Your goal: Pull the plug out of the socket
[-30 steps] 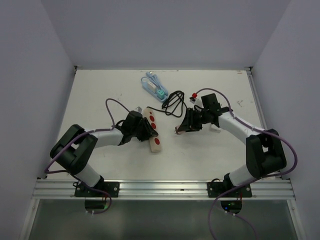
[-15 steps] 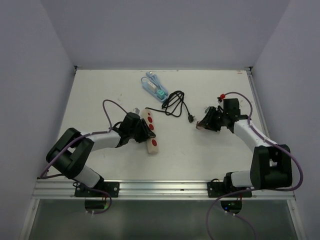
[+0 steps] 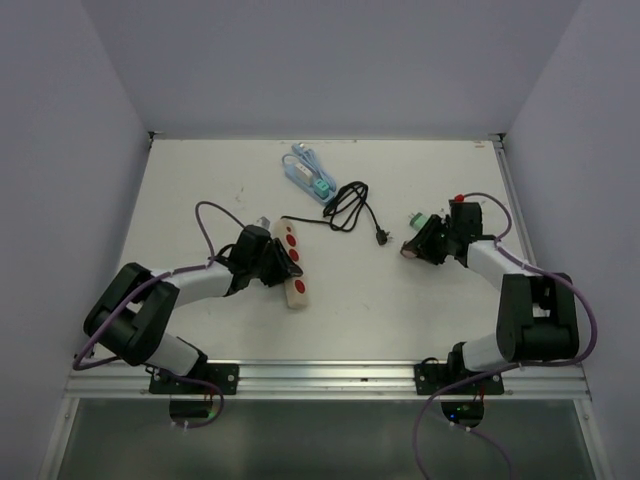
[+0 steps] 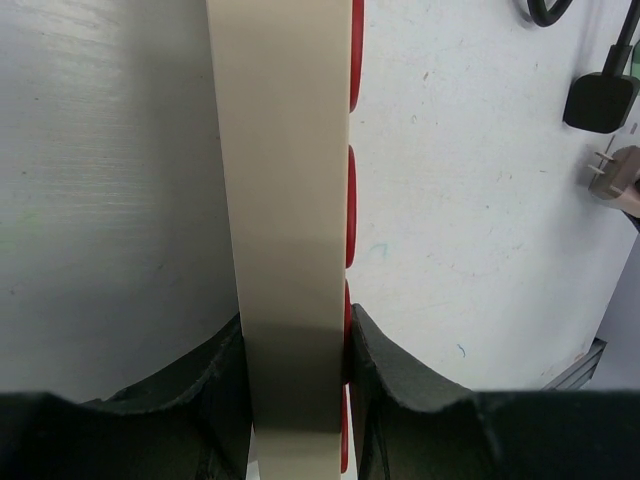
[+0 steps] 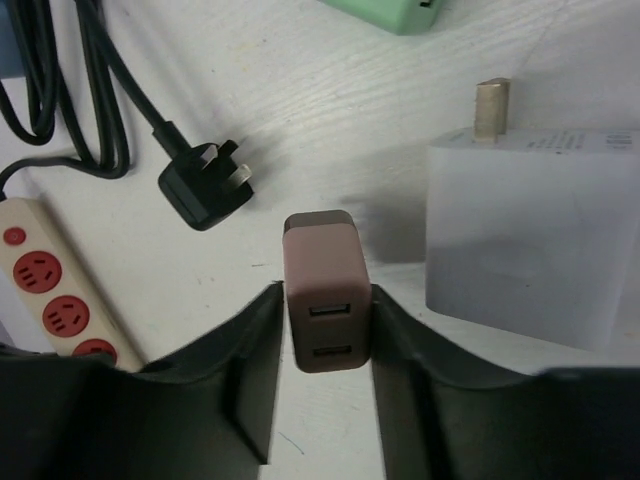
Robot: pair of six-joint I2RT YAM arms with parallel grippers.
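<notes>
Diffuse overhead light casts soft shadows on the white table. In the wrist views the fingers are dark and slightly blurred. A faint sheen marks the table ahead and left of them.

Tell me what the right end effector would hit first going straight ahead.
Probably the green object at the view's top edge; the right end effector, holding the brown USB charger, aims between the black plug and white adapter.

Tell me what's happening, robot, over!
Left fingers shut on power strip. Right fingers shut on brown plug, off the strip. Black plug lies loose nearby.
</notes>
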